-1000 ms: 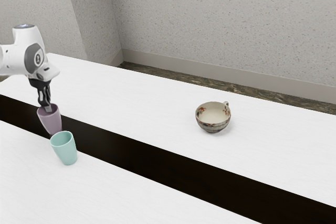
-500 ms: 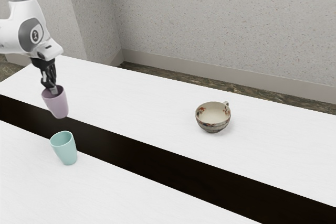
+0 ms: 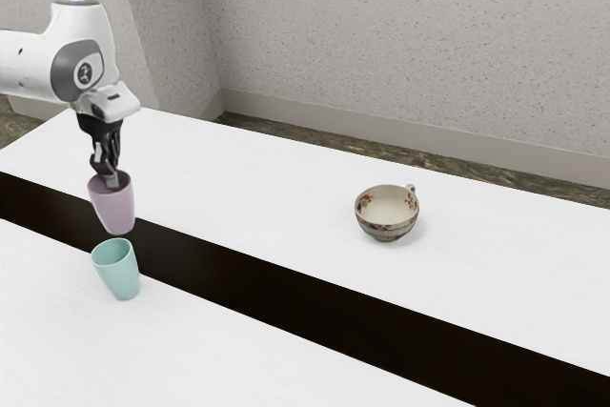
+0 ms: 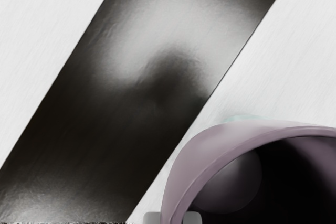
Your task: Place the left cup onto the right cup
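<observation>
the table (image 3: 286,178) has a white top crossed by a wide, glossy black stripe (image 3: 286,293) that runs slantwise from the exterior view's left toward its lower right. a teal cup (image 3: 116,269) stands open side up on the near white part, just beside the stripe's edge. a patterned bowl (image 3: 387,213) with a small handle sits on the far white part, well apart from the cup, toward the exterior view's right.

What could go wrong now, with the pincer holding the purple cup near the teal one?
1. The pincer grips the purple cup only by one side of its rim, so the cup may slip or swing.
2. It hangs close above the teal cup; if it is lowered off-centre, it could catch that rim and tip the teal cup over.
</observation>
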Tool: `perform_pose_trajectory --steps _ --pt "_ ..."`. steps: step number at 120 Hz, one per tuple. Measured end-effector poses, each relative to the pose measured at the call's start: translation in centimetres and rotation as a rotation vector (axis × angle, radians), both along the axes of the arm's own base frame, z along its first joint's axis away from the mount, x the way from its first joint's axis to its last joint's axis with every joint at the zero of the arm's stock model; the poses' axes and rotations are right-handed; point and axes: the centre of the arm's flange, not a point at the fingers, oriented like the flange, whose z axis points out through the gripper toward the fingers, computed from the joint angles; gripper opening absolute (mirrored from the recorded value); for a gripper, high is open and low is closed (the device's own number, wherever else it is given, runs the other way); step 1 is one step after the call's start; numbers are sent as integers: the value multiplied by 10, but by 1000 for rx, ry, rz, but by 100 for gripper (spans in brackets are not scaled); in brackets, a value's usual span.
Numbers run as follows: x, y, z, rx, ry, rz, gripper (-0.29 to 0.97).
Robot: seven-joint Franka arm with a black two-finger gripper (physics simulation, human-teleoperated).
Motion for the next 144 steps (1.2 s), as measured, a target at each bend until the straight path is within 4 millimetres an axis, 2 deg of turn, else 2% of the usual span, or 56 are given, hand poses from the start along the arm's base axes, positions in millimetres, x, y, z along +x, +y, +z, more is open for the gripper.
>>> perform_pose_trajectory --steps 24,58,89,115,128,144 --pt "-12 -2 -12 1 43 42 -11" --pt "-22 -12 -17 9 77 81 -11" --pt "-29 -7 -33 14 109 127 -11" --pt "-20 -9 -40 44 98 124 -11" --pt "-8 -17 -45 58 94 107 -10" --pt "-4 -21 -54 56 97 112 -10"
